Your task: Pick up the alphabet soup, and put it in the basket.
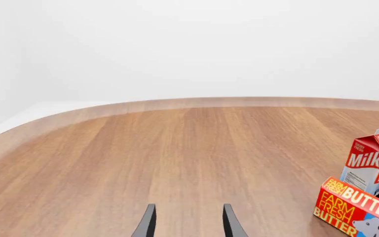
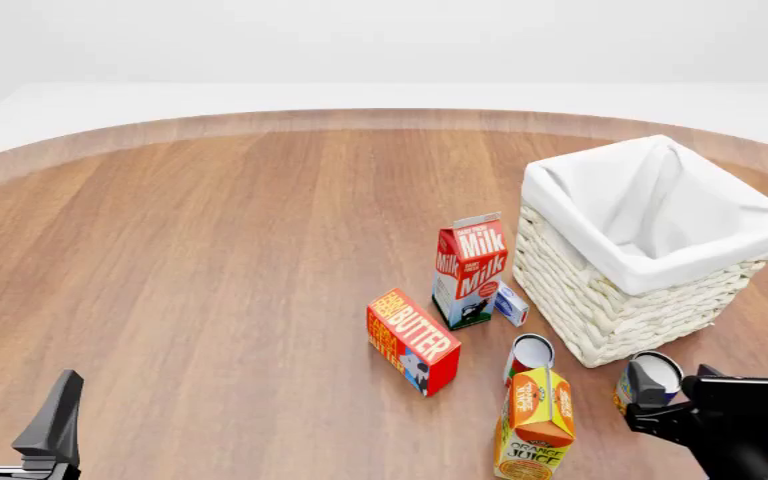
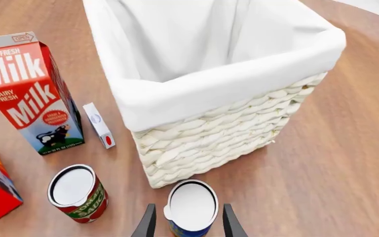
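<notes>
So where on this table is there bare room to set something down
The table's left half is bare, from the left tool out to the butter box. It is crowded right: milk carton, two cans and the juice carton cluster against the basket.

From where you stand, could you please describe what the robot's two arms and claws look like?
Both are matt black. The left claw has two slim, flat black fingers tapering to blunt tips, rising from a dark base with a pale edge. The right claw shows the same thin, dark grey blades in its wrist view; from the front, its arm is a blocky black housing. No cables, markings or labels are visible.
</notes>
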